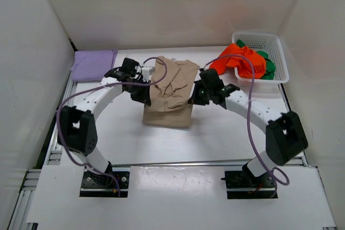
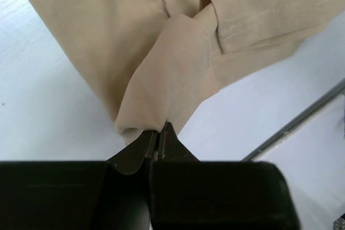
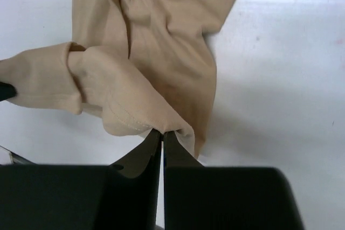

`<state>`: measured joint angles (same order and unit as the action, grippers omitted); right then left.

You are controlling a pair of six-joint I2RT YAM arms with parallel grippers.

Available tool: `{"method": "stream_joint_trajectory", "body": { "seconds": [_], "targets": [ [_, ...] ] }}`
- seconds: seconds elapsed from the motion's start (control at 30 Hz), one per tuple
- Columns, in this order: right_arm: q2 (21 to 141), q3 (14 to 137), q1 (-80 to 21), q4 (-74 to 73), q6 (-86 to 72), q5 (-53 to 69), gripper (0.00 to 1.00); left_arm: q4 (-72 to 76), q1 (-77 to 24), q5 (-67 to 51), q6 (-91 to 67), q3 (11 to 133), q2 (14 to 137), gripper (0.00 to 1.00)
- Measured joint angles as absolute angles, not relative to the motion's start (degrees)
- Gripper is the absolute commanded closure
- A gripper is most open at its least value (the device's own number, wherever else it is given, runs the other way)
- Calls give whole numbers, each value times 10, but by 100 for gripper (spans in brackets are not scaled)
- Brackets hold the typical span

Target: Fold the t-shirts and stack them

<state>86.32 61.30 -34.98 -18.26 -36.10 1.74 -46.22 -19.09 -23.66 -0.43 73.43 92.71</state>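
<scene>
Folding in hand on the beige shirt, crumpled at the middle of the desk. Pinched at each side: by the left tool, clamped tight on a doubled ridge of cloth at one edge of the narrowed body, and by the right tool, clamped likewise on a stitched hem at the opposite edge. Raised a little at both pinches, by the look of the wrist views, with the rest lying on the desk.

Judged as the lengthwise fold, well short of done: no neat rectangle yet. Next, probably, carrying the pinched edge away toward the collar, laying it flat, letting go. Calls for even travel on both sides, so as not to drag the whole shirt across the desk or bunch the middle further.

Folded and set down at the far left corner: the lavender shirt, likely the base of the stack. At the far right corner, the basket, holding the green shirt and most of the orange shirt, both unfolded, the orange spilling over the near left rim toward the desk. Two left to fetch and fold.
</scene>
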Motion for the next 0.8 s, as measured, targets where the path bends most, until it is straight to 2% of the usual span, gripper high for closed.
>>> {"method": "stream_joint_trajectory", "body": {
  "seconds": [0.4,0.43,0.47,0.57,0.6,0.63,0.8],
  "targets": [
    [1051,757,-290,-222,-319,113,99,-475,-146,-229,-4,857,1115,90],
    [1069,772,-283,-226,-319,117,96,-477,-144,-228,-4,868,1127,88],
    [1082,784,-279,-227,-321,119,93,-478,-141,-228,-4,883,1142,82],
    [1127,825,-263,-236,-328,123,69,-481,-138,-227,-4,928,1181,72],
    [1140,837,-257,-237,-331,123,62,-483,-136,-225,-4,949,1197,65],
    [1150,849,-250,-240,-332,124,58,-483,-135,-219,-3,967,1208,63],
    [1169,907,-226,-267,-327,112,58,-482,-124,-162,-3,1038,1232,54]
  ]
}}
